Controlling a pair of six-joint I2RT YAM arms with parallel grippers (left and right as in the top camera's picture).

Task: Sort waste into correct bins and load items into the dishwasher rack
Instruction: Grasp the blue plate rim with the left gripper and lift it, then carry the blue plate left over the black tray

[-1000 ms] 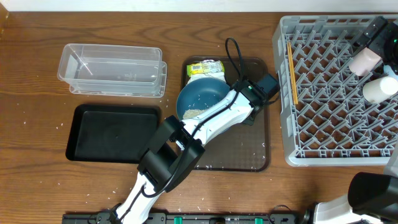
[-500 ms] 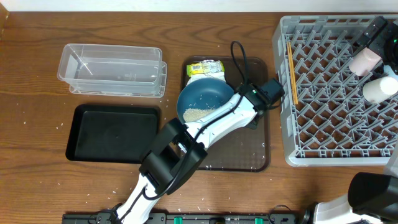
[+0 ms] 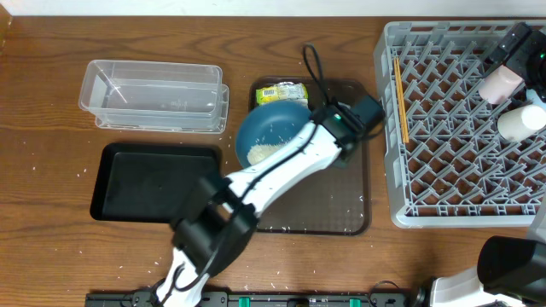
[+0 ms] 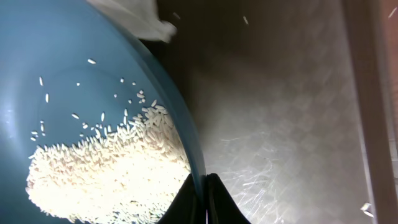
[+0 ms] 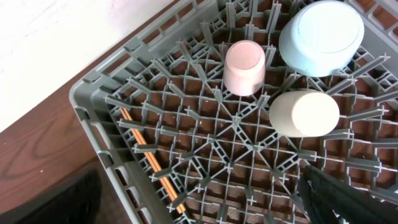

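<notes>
Though cups (image 5: 244,67) and chopsticks (image 5: 152,167) lay racked, the left gripper (image 4: 206,190) pinched the rice-filled blue bowl (image 4: 93,56) by its rim; the right gripper (image 3: 515,44) gaped empty.

The left arm (image 3: 273,170) is the big blocker: it lies diagonally across the brown tray (image 3: 333,205) up to the dark-blue bowl (image 3: 264,136), so the bowl's near and right sides are shut off. Its cable (image 3: 317,72) loops over the tray's far edge by the snack wrapper (image 3: 283,92).

The tray's near-right part is bare. The clear tub (image 3: 153,95) is open from above, and so is the black tray (image 3: 145,183) except the near-right corner under the arm. There's wide bare counter (image 3: 43,128) left of both.

The gap between tray and rack (image 3: 426,188) is narrow. The chopsticks (image 3: 399,98) hug its left side, the pink cup (image 3: 501,83) and white cup (image 3: 520,122) crowd the far right, and the middle cells are free.
</notes>
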